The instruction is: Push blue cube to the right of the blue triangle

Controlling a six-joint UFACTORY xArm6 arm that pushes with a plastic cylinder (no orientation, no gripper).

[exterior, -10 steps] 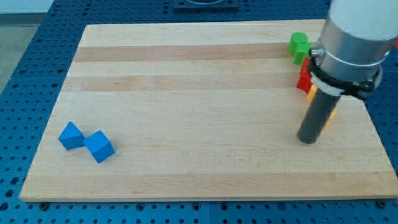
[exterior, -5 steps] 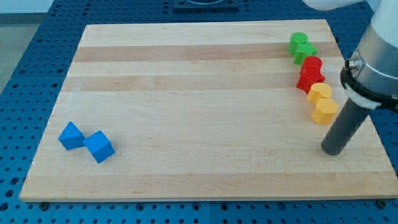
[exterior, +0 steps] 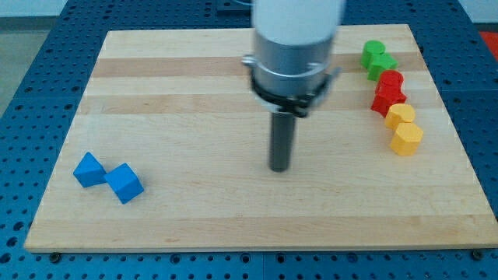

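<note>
Near the view's bottom-left corner of the pale wooden board surface (exterior: 194, 210) lies the small blue triangle block (exterior: 89, 169). Just to its right, and a little lower, sits the blue cube (exterior: 124, 183), turned corner-on; the two look to be touching or very nearly so.

Near the middle of the board, well apart from both blue blocks, the straight dark rod comes down from the arm's wide grey and white collar. My tip (exterior: 280, 167) rests on bare wood with no block beside it. The arm has no jaws, so nothing is held.

Along the view's right edge a column of blocks runs from top to bottom: two green blocks (exterior: 377, 59) close together, then two red blocks (exterior: 388, 91) packed against each other, then two yellow blocks (exterior: 403, 128), the lower one looking roughly hexagonal. The exact shapes of the green and red ones cannot be made out.

The board lies on a blue perforated table (exterior: 31, 93).
</note>
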